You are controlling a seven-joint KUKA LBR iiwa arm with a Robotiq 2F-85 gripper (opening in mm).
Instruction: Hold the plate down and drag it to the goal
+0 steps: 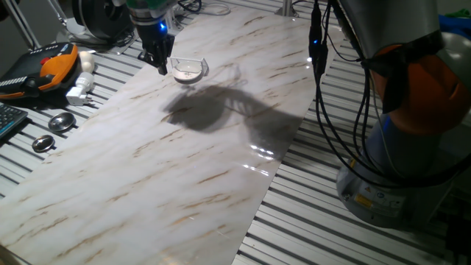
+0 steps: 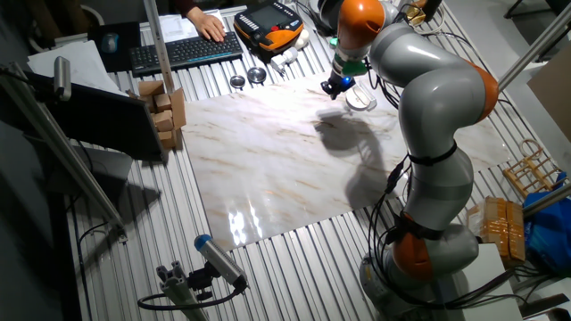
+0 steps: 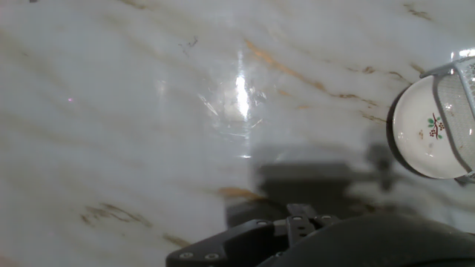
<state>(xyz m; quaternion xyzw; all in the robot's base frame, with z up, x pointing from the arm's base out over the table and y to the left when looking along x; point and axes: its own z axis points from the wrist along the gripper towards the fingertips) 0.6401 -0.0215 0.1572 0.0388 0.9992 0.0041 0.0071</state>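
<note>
We note the gripper (image 1: pixel 160 65) poised well above the marble desk (image 1: pixel 184 162) at its far end, and the plate (image 1: pixel 187 71) lies just beside it on the side toward the robot's base. In the hand view the plate (image 3: pixel 429 127) sits at the right edge of the picture, so the gripper is off to one side of it, not over it. The fingers appear drawn together at the tip, with nothing between them, though we cannot be certain from these views. The plate is round, so no axis governs the approach; we judge that only the sideways offset matters.

The plate appears to sit already inside or against the goal (image 1: pixel 200 66), whose clear walls glint around its far side; in the hand view the goal (image 3: pixel 462 89) overlaps the plate's rim. Whether it is fully seated we cannot tell.

Beyond the gripper the desk edge is near, with slatted metal and cables close behind. Toward the camera the marble offers wide room.
</note>
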